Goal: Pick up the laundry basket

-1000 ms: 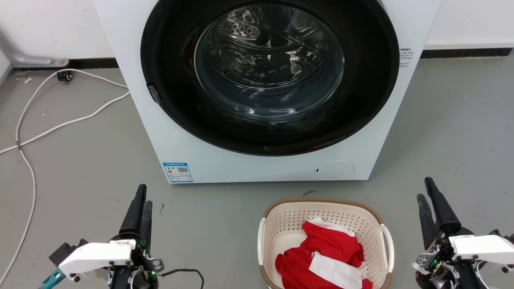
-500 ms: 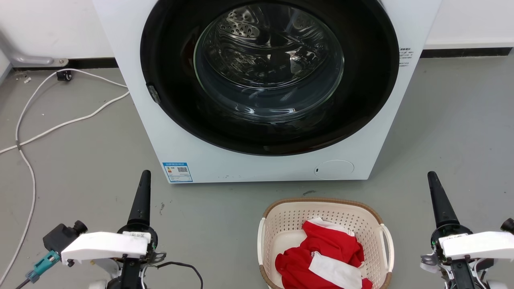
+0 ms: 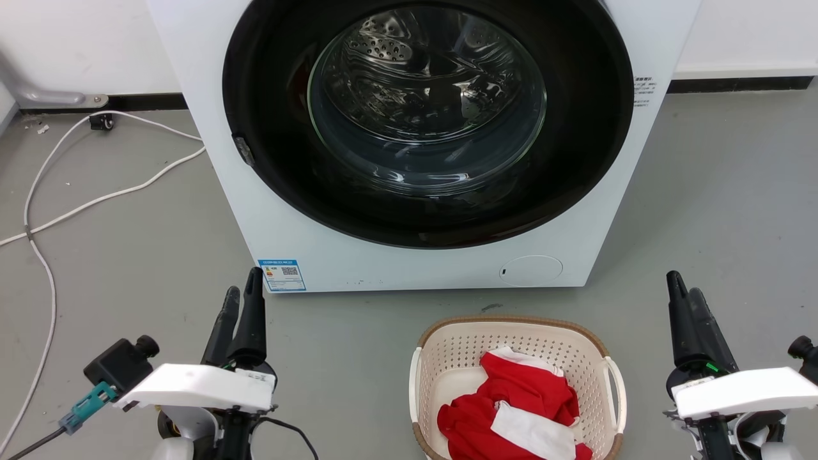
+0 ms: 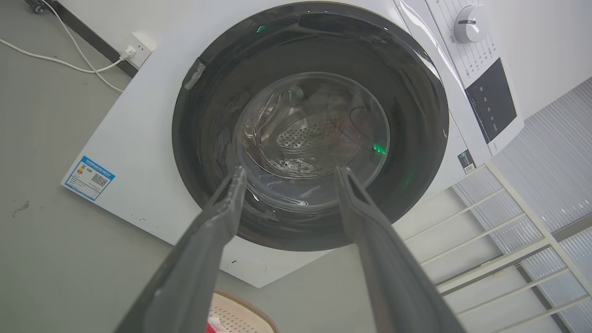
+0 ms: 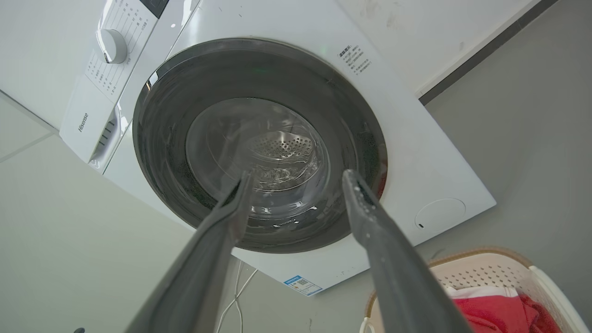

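Head view | laundry basket (image 3: 511,319) on floor (image 3: 358,345) before washing machine (image 3: 415,268), between grippers, touching neither | left gripper (image 3: 244,284) and right gripper (image 3: 682,284): fingers spread, empty | change: both shifted slightly inward toward laundry basket | assessment: approach under way, handles (image 3: 618,390) not yet reached.

We see the laundry basket (image 3: 455,355) upright on the floor (image 3: 351,338), just in front of the washing machine (image 3: 396,268). We note cream perforated walls, a brown rim, white side handles, and red-and-white cloth (image 3: 511,396) inside.
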{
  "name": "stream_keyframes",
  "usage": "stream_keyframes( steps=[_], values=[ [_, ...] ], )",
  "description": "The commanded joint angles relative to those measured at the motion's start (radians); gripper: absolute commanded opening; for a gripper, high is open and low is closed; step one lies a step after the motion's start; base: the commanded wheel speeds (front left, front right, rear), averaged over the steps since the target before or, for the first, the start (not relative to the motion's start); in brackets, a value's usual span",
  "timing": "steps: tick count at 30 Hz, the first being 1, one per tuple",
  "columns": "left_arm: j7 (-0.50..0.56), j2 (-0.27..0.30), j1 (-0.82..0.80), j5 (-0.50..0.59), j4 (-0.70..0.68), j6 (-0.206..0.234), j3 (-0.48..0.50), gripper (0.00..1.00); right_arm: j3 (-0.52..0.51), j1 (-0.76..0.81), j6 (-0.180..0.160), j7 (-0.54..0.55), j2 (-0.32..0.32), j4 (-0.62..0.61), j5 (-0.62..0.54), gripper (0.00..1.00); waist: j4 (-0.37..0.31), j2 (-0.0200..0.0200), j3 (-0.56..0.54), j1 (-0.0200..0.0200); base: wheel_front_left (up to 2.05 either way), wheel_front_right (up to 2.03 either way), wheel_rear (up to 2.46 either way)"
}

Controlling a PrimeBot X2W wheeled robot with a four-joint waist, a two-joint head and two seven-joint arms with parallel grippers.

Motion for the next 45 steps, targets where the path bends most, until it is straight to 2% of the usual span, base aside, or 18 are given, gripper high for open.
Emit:
stream_keyframes(
  steps=[1, 22, 45],
  values=[
    [-0.015, 0.003, -0.018, 0.065, -0.010, 0.004, -0.007, 1.00, 0.005, -0.002, 0.000, -0.013, 0.000, -0.019, -0.061, 1.00, 0.000, 0.0000, 0.000, 0.0000, 0.00, 0.00, 0.00],
    [-0.073, 0.012, -0.012, 0.394, 0.014, 0.022, -0.043, 1.00, 0.017, 0.023, 0.000, -0.016, 0.002, -0.043, -0.395, 1.00, 0.003, 0.0000, -0.001, 0.0000, 0.00, 0.00, 0.00],
    [-0.129, 0.020, -0.016, 0.637, 0.049, 0.054, -0.078, 1.00, -0.005, 0.058, 0.000, 0.024, 0.004, -0.068, -0.678, 1.00, 0.006, 0.0000, -0.005, 0.0000, 0.00, 0.00, 0.00]
  ],
)
